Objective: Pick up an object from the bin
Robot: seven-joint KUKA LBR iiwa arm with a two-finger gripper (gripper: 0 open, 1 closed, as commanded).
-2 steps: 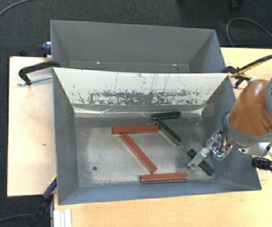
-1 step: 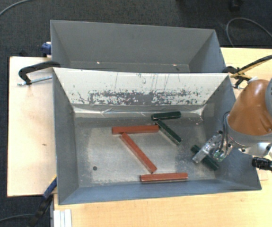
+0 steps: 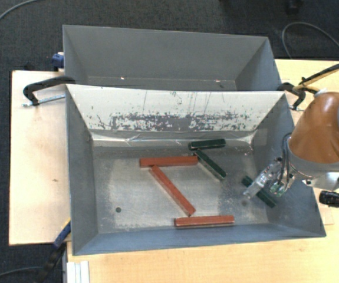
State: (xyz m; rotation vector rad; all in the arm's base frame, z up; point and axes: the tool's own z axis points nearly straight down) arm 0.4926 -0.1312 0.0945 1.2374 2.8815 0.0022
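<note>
- A dark green bar (image 3: 267, 198) lay beneath the gripper (image 3: 260, 186), at four o'clock in the bin (image 3: 79, 175).
- The gripper hid the bar's middle; I could not tell whether the gripper was spread or closed.

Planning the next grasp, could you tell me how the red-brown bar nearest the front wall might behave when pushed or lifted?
The red-brown bar looks straight and flat-sided, so probably stiff and unlikely to roll. Long and thin, it may pivot if pushed off-centre.

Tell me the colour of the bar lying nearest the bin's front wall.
The bar is reddish-brown, clearest in the camera view.
</note>
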